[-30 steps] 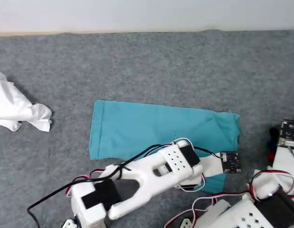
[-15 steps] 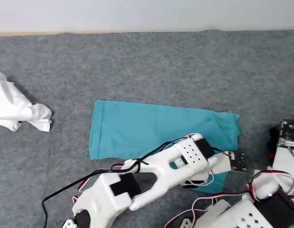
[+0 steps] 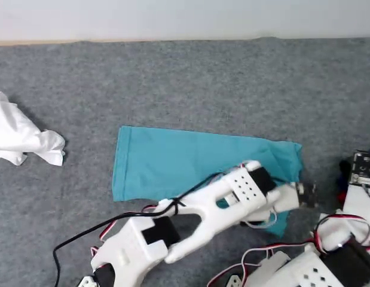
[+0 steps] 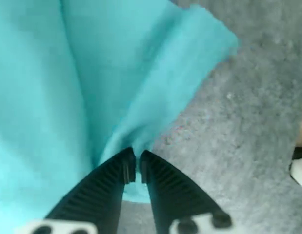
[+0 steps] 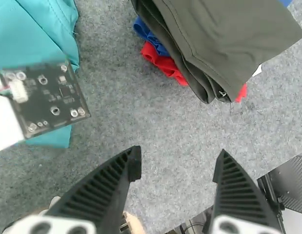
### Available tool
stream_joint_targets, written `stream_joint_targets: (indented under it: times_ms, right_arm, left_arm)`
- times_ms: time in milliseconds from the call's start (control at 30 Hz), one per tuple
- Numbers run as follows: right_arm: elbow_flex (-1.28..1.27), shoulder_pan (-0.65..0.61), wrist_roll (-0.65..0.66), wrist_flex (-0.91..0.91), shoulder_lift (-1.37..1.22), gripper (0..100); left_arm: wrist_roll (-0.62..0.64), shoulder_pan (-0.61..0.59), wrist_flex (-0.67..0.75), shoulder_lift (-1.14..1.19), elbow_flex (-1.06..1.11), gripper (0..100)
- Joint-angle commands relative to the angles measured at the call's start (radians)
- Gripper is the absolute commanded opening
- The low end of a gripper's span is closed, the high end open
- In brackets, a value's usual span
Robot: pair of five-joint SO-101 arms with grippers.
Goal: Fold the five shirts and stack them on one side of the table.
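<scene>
Five shirts make up the job, and the one in hand is the teal shirt (image 3: 190,161), lying flat as a long rectangle in the middle of the grey table (image 3: 232,84). The left gripper (image 4: 133,165) is down at the shirt's near right corner with its jaws pressed together on a small raised ridge of the cloth. The right gripper (image 5: 179,158) hangs with its jaws wide apart and holding nothing, above bare table just beside a pile of folded shirts (image 5: 214,44), a dark one over red and blue. A white shirt (image 3: 20,137) lies crumpled at the far left edge. The teal cloth looks thin, light and limp, so it will likely sag and trail from any single pinch. The fuzzy table top may also drag at it and bunch it. A hold close to a corner or hem, catching every layer there, seems the safest way to carry the fold over cleanly.
</scene>
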State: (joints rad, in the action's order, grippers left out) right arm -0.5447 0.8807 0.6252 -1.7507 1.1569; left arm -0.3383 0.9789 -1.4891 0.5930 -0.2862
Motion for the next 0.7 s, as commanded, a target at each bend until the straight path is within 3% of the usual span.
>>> stream_joint_targets:
  times_ms: [0, 367, 667]
  right_arm:
    - [0.003, 0.013, -0.002, -0.031, -0.004, 25.3]
    - [-0.035, 0.010, -0.002, -0.033, -0.005, 25.3]
    - [-0.095, 0.007, -0.002, -0.031, -0.002, 25.3]
  left_arm:
    - [-0.002, -0.057, -0.003, -0.086, -0.067, 0]
    - [-0.002, -0.324, 0.071, -0.029, -0.079, 0]
    - [0.031, -0.367, 0.121, 0.028, -0.079, 0]
